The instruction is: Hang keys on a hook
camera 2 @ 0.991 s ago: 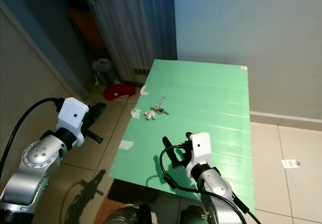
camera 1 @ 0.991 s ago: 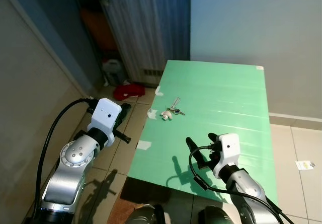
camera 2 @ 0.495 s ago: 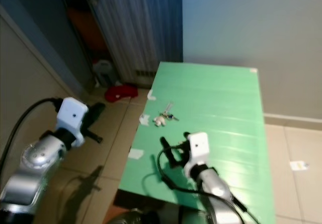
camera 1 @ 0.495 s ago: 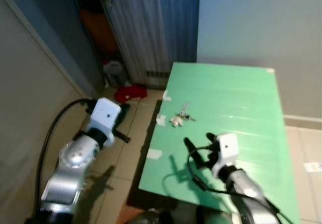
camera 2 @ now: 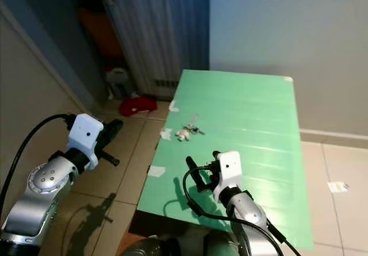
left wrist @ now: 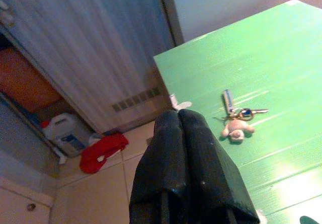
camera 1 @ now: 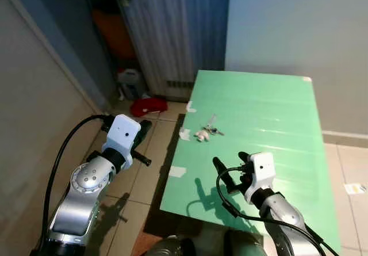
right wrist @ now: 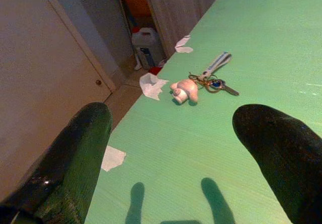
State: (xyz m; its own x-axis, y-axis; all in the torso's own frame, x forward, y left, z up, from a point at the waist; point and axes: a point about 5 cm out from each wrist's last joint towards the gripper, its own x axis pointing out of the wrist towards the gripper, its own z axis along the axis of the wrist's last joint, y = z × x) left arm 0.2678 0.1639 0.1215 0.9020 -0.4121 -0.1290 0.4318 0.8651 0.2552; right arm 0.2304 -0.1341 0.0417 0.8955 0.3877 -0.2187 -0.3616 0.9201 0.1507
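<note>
Green table; keys beyond right hand

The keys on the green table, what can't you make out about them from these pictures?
- Keys: teeth too small to make out, even in the right wrist view.
- Pale figure charm: the look on its face is too small to tell.
- Right gripper, fingers spread above the green table, hides nothing of them.

From the head we look forward and down across the green table. Our left wrist camera faces along its fingers from beside the table; our right wrist camera sits low above it. All views share the keys.
</note>
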